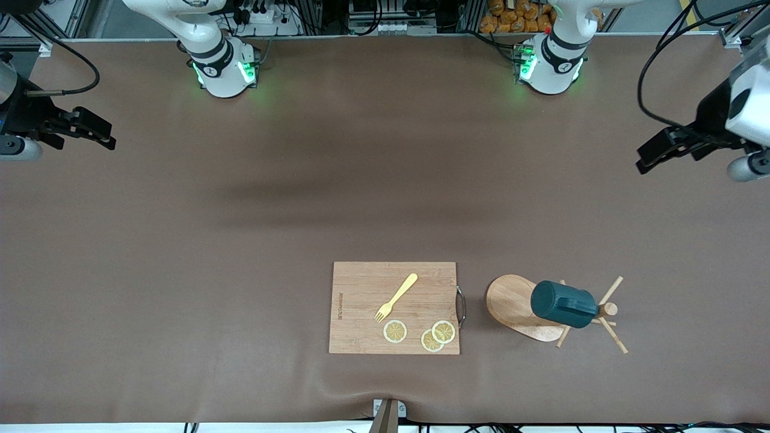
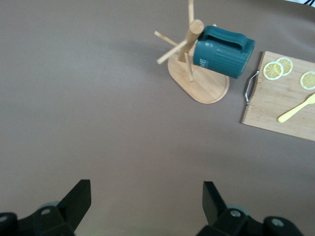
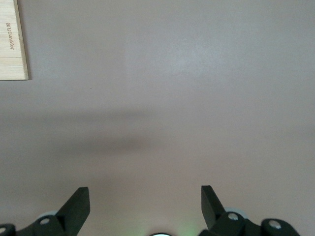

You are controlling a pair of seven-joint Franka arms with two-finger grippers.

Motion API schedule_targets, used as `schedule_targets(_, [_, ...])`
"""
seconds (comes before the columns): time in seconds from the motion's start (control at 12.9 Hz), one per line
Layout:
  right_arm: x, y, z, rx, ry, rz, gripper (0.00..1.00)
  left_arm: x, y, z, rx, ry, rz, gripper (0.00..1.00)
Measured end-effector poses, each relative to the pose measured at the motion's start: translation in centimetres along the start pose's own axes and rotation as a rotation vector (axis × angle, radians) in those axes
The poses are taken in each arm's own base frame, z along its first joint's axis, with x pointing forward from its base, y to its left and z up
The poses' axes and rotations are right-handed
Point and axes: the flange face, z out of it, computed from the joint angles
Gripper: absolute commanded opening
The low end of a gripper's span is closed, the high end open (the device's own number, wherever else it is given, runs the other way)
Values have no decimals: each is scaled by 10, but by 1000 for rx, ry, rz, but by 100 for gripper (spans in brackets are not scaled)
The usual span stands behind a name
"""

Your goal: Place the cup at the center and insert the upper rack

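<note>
On the brown tabletop the mug tree stands beside the cutting board with the cup hanging on it, so the left gripper, fingers spread like the waiting right gripper's, should leave the cup hanging.

cup partly hides rack's post.

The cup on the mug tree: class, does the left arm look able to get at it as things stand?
Probably yes. The left gripper hangs open over bare table at its own end, and nothing lies between it and the cup, which hangs on the upper rack beside the cutting board.
</note>
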Motion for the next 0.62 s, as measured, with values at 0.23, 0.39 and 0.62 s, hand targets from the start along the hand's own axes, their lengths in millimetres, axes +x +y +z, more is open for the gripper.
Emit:
schedule_targets(0.23, [1,0,-1,0,8,0,100,-7,-22,-11,9,-6,68,100])
schedule_targets(0.39, [1,-1,-1,1,11,-2,100,-11,-27,-12,12,-6,70,100])
schedule_targets(0.62, [0,-4,0,1,1,-9,100,-6,-38,-1,12,2,62,100])
